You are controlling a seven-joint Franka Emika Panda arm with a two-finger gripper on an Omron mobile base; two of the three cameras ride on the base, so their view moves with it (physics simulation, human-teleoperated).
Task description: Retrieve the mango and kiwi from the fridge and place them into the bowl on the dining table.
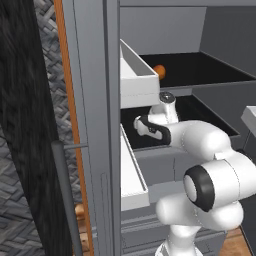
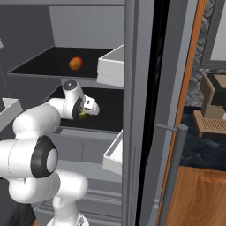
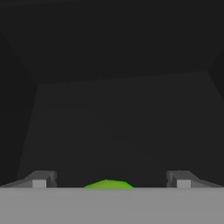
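Kiwi [image 3: 108, 183] on lower fridge shelf [image 2: 106, 119], between wide-open jaws of gripper [image 3: 111, 180], not yet gripped. Mango [image 2: 76, 63] on upper shelf. Risk: round fruit may squirt out if jaws close off-centre; wrist near shelf edge.

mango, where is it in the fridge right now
The mango lies on the dark upper shelf of the fridge, one shelf above the level where the open gripper reaches in; the left base view shows it behind the white door shelf.
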